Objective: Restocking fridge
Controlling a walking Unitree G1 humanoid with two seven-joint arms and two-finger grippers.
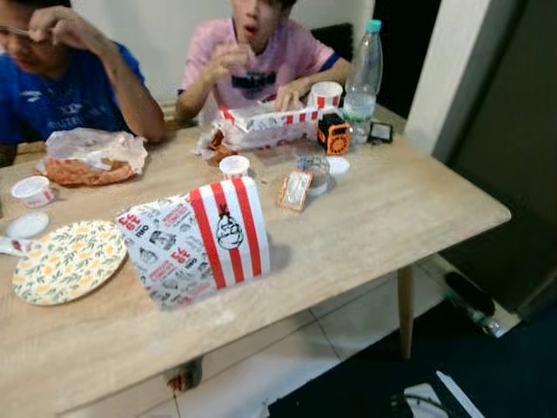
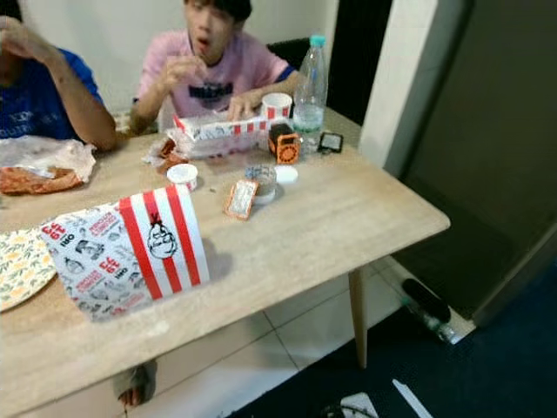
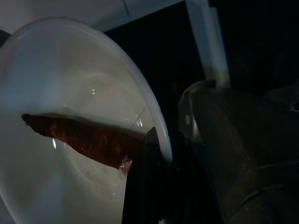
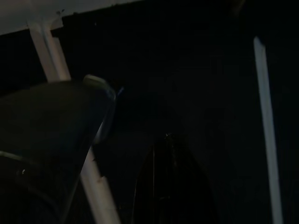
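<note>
**Left gripper carries a white bowl with a strip of food; keep it level**

Your left gripper [image 3: 145, 186] is closed on the rim of a white bowl [image 3: 70, 93], one black finger lying over the near edge. A dark red strip of food [image 3: 84, 140] lies across the bowl's middle, one end close to that finger. Judge the bowl stiff, smooth and probably slippery at the glaze; if it is ceramic it will break on a fall. An edge pinch gives little hold against tipping, so carry it flat and slow, or the strip may slide out. The grip point on the rim looks workable, though a deeper bite would be safer.

Your right gripper [image 4: 168, 186] hangs in the dark. A dim, rounded transparent shape [image 4: 100, 107] shows beside it, but you cannot tell whether the fingers hold it or how far apart they stand.

Ahead, the wooden worktop [image 1: 392, 209] carries a red-and-white striped paper bag [image 1: 196, 239], a floral plate [image 1: 65, 261], a water bottle [image 1: 364, 74], small cups and a food tray [image 1: 265, 126]. Two people sit eating on the far side. The bottle is a likely item for the fridge: light, stiff, best taken round the body. A dark appliance side [image 1: 513, 157] stands to the right of the worktop; whether it is the fridge is unclear.
</note>
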